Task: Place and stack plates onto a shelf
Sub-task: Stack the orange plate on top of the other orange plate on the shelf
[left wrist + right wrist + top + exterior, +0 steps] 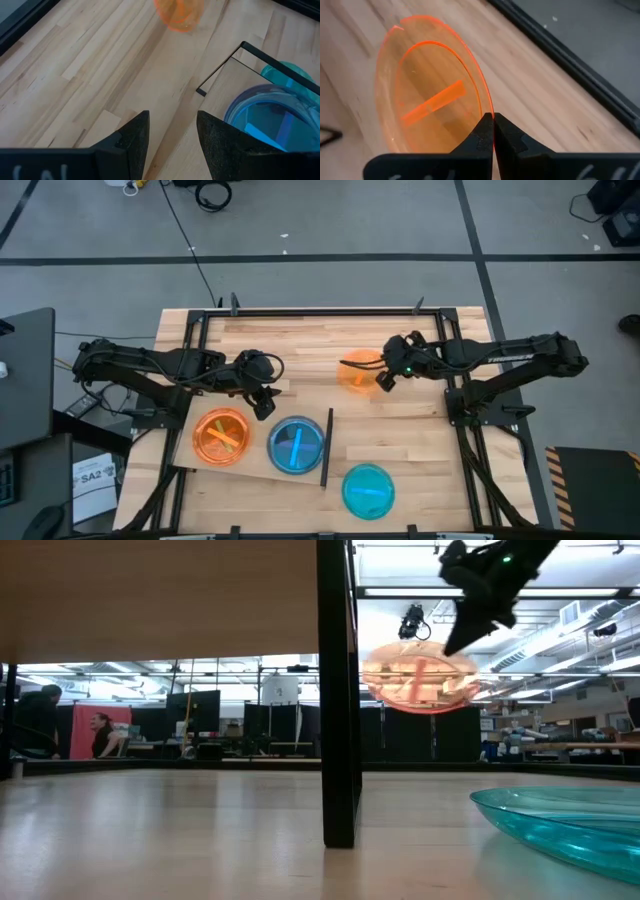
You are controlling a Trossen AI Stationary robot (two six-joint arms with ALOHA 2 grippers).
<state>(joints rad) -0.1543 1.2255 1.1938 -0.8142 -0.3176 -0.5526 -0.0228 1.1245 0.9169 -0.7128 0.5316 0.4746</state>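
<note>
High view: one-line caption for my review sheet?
Right gripper carries an orange plate above the table; left gripper waits open by the shelf.

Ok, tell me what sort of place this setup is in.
Most likely a robotics lab or open workshop. The wooden table sits in a black frame on a grey floor marked with tape lines. Behind it the low view shows monitors on long benches, ceiling strip lights and people at work.
</note>
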